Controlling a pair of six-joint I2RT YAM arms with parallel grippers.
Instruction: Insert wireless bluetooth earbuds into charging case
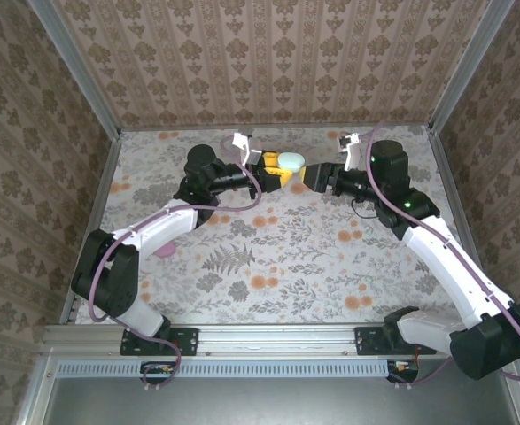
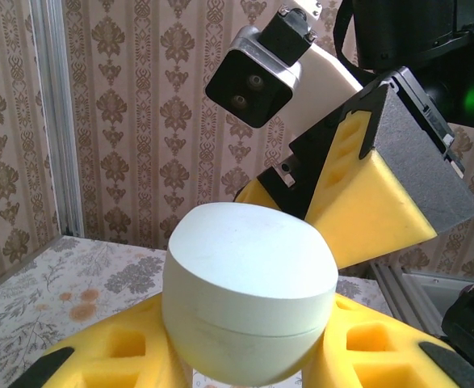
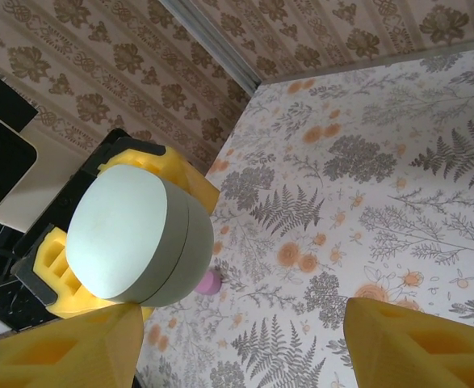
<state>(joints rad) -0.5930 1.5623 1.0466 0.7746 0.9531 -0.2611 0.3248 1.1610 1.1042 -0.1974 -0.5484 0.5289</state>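
1. Looking down from above, both arms reach to the far middle of the table (image 1: 286,266). The left gripper (image 1: 282,168) is pressed together on a pale green case (image 1: 291,160), pinching it between yellow foam fingers (image 1: 273,173). The right gripper (image 1: 315,180) sits just beside the case on its right, tips turned toward it. From this height the case is a small oval blob, and its seam is too small to make out. A small pink thing (image 1: 165,252) lies on the table beside the left forearm, well apart from the case.

2. The left wrist camera brings the case (image 2: 249,295) up close, seated between the left gripper's (image 2: 245,356) two fingers and touching both. Its lid is shut, and a thin seam runs level around the body. The long axis lies left to right, from one finger (image 2: 115,356) to the other. The broad smooth top faces up. One finger of the right gripper (image 2: 374,202), edged with a grey pad, slants just behind and above the case. I cannot tell whether it touches the case.

3. The right wrist camera shows the right gripper (image 3: 241,356) spread, its two fingers well apart at the bottom corners with nothing between them. The case (image 3: 136,234) is ahead with its flat broad face turned toward this camera, so the seam runs top to bottom. The left gripper's fingers (image 3: 55,271) clamp it from above and below. The case hangs clear of the table (image 3: 382,162), and the pink thing (image 3: 210,282) peeks out past its lower edge, down on the table.
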